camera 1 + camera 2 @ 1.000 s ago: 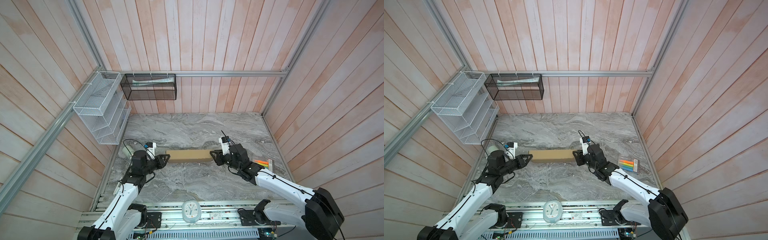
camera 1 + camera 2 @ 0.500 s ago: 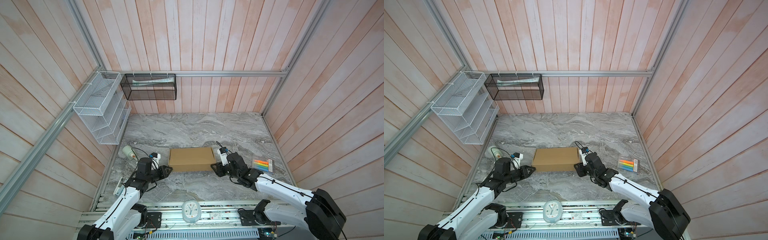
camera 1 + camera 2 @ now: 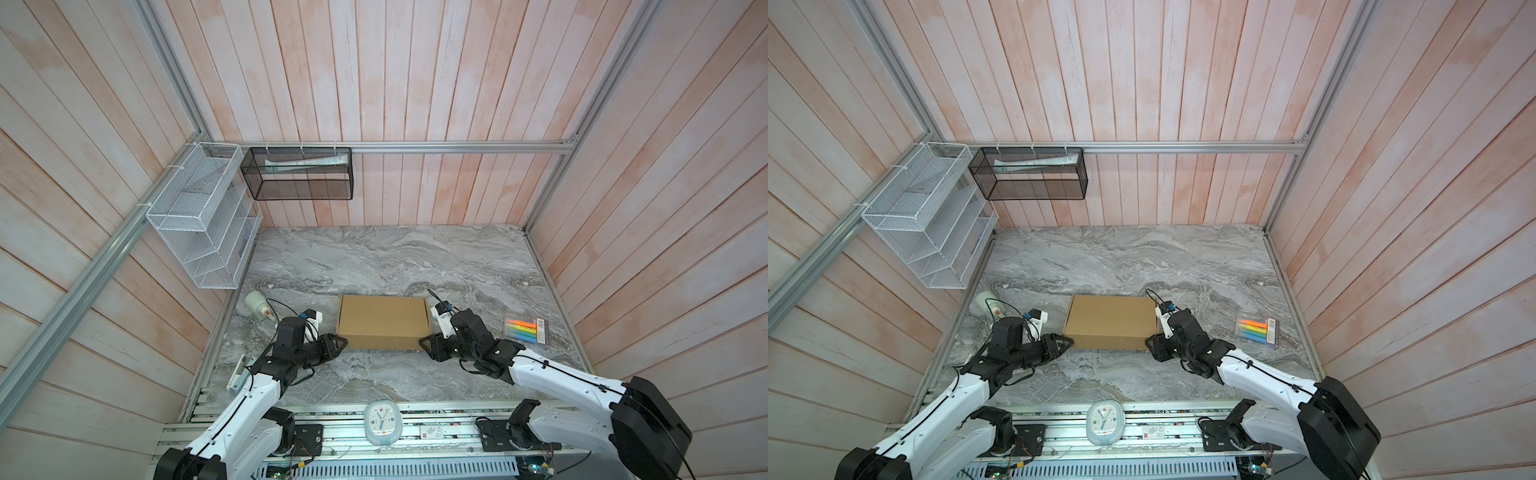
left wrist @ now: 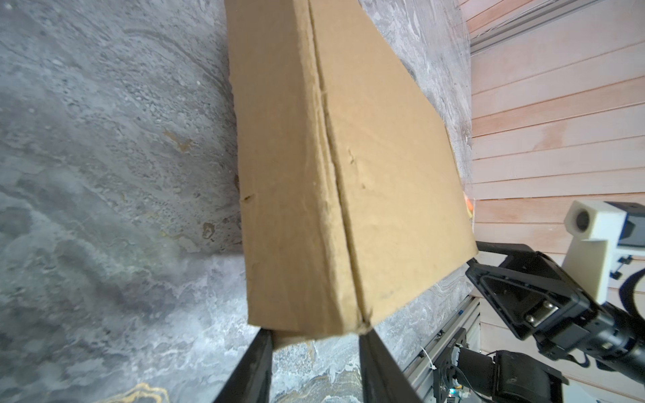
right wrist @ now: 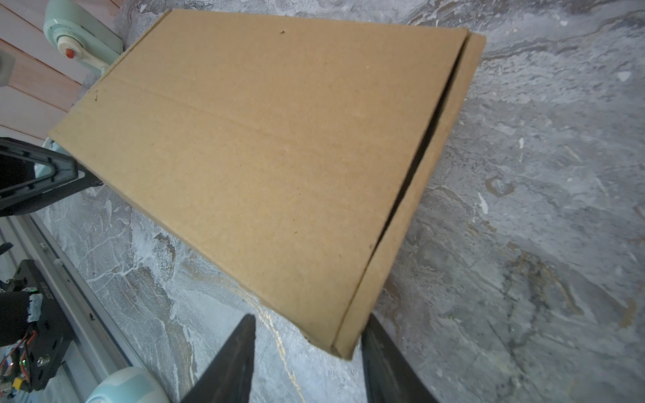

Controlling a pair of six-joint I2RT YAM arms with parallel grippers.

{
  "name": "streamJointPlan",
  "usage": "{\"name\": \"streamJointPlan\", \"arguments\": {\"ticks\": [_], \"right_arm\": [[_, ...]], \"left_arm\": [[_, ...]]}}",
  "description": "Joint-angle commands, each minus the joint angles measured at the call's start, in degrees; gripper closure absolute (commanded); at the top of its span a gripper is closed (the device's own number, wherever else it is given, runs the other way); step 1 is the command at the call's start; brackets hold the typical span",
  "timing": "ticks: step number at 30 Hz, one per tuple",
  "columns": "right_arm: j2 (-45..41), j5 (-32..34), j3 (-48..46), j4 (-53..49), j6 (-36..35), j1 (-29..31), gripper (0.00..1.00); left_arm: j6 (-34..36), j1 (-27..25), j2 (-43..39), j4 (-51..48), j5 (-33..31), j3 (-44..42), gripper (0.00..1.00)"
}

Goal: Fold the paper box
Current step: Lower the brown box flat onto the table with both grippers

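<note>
One paper box (image 3: 383,320) now tipped from on edge to flat on the table (image 3: 374,257), two grippers, left gripper (image 3: 341,342) jaws flanking its near-left corner, grip unclear, right gripper (image 3: 422,342) jaws parted, loose at the near-right corner

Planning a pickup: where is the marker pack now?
In both top views the marker pack lies on the table, right of the paper box and the right pincer.

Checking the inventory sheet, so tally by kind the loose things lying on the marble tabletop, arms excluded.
Paper box: 1
Pack of coloured markers: 1
Pale green gadget with an orange button: 1
Total: 3
</note>
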Motion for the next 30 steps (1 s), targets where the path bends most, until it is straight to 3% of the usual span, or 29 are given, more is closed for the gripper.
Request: {"name": "streamJointPlan", "arguments": {"ticks": [1,6,11,30], "right_arm": [[-1.3,-2.4,2.0,0.3,-0.3,0.9,0.45],[-1.7,-2.3,2.7,0.1,-0.8,-0.2,0.39],[-1.3,-2.5,3.5,-0.4,-1.4,-1.3,0.38],[-2.7,-2.3,3.4,1.2,-2.1,-5.9,0.35]], "left_arm": [[-0.3,-0.8,-0.6,1.9,4.1,0.1,0.55],[-0.7,-0.9,-2.1,0.9,3.9,-0.1,0.5],[-0.8,-0.9,-3.6,-1.8,-0.2,-0.1,0.46],[-4.2,-0.9,-5.0,-3.5,-5.1,0.4,0.42]]}}
